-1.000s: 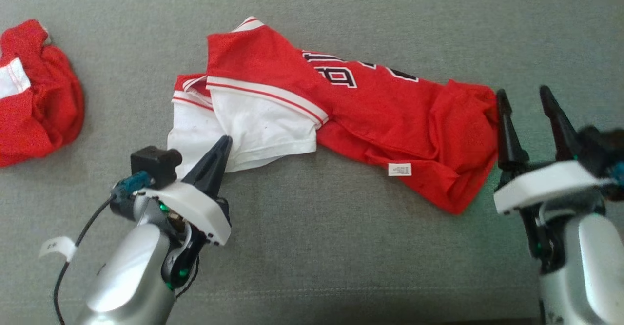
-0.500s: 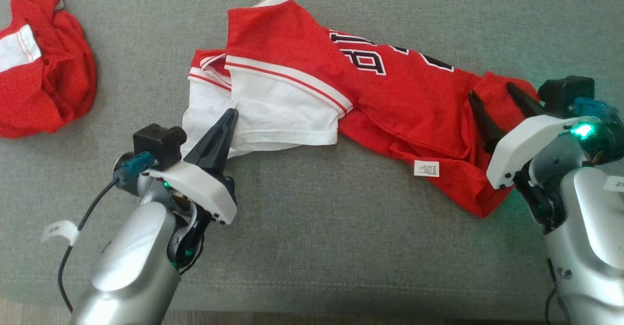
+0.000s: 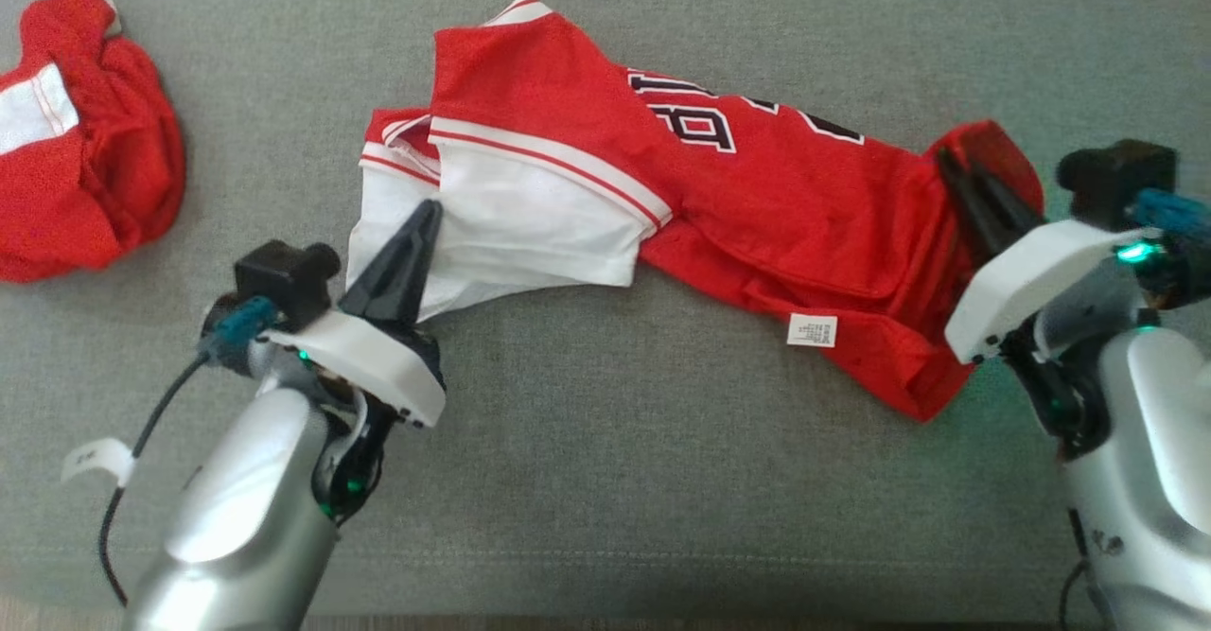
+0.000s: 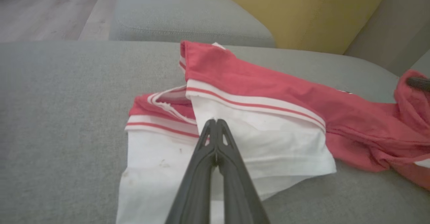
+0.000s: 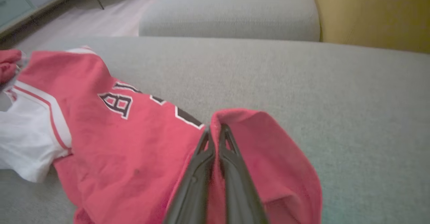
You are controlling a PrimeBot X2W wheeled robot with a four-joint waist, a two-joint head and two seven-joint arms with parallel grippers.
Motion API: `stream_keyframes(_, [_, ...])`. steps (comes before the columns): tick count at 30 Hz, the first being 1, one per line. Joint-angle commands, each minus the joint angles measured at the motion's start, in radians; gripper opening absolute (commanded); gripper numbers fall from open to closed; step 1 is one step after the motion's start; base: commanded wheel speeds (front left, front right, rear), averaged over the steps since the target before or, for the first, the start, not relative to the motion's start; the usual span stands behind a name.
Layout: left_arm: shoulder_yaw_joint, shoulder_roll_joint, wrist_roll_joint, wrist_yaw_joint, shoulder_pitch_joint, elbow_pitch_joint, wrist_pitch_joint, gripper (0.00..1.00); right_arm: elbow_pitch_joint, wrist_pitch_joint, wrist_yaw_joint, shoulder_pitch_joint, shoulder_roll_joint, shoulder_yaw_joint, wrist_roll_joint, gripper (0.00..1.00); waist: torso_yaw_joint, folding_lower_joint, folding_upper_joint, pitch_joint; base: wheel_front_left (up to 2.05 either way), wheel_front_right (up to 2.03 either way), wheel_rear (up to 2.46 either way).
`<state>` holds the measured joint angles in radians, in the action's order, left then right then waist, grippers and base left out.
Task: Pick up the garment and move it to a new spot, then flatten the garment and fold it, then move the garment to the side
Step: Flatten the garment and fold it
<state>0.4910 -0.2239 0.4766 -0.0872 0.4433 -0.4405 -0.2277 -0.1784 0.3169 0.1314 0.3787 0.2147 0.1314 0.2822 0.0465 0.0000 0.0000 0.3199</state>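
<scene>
The garment (image 3: 757, 205) is red, with a white panel edged in red and white stripes, black letters outlined in white, and a small white label (image 3: 812, 330). A second red cloth (image 3: 85, 177) with a white patch lies at the grey sofa's (image 3: 605, 480) far left corner. The left hand (image 3: 430, 210) and right hand (image 3: 951, 169) have dark fingers and white casings. A cushion (image 4: 302, 9) is mustard yellow.

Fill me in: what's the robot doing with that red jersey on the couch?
The robot grips the red and white jersey at its red end on the grey sofa cushion. Its left gripper is shut over the white part, its right gripper on the red end, lifted slightly. The jersey is rumpled, not yet flattened or folded. Another red garment lies bunched at the left.
</scene>
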Motion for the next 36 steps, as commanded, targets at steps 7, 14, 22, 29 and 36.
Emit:
stream_keyframes(7, [-0.109, -0.082, -0.024, 0.044, 0.022, 0.181, -0.028, 0.00, 0.185, -0.084, -0.001, -0.049, -0.022, -0.077, 0.005, 0.00, -0.012, 0.0000, 0.0000, -0.071, 0.00, 0.00, 0.00])
stream_keyframes(14, [-0.165, -0.152, -0.047, 0.088, 0.019, 0.413, -0.012, 0.00, 0.368, -0.122, -0.001, -0.098, -0.041, -0.145, -0.006, 0.00, -0.023, 0.0000, 0.0000, -0.156, 0.00, 0.00, 0.00])
stream_keyframes(22, [-0.200, -0.218, -0.065, 0.116, 0.102, 0.635, 0.094, 0.00, 0.562, -0.098, -0.001, -0.135, -0.060, -0.212, -0.025, 0.00, -0.025, 0.0000, 0.0000, -0.248, 0.00, 0.00, 0.00])
stream_keyframes(29, [-0.200, -0.232, -0.062, 0.127, 0.161, 0.706, 0.179, 0.00, 0.633, -0.051, -0.001, -0.160, -0.078, -0.225, -0.025, 0.00, -0.032, 0.0000, 0.0000, -0.291, 0.00, 0.00, 0.00])
stream_keyframes(36, [-0.191, -0.215, -0.045, 0.113, 0.230, 0.647, 0.183, 0.00, 0.594, -0.043, -0.001, -0.125, -0.086, -0.224, 0.004, 0.00, -0.030, 0.0000, 0.0000, -0.285, 0.00, 0.00, 0.00])
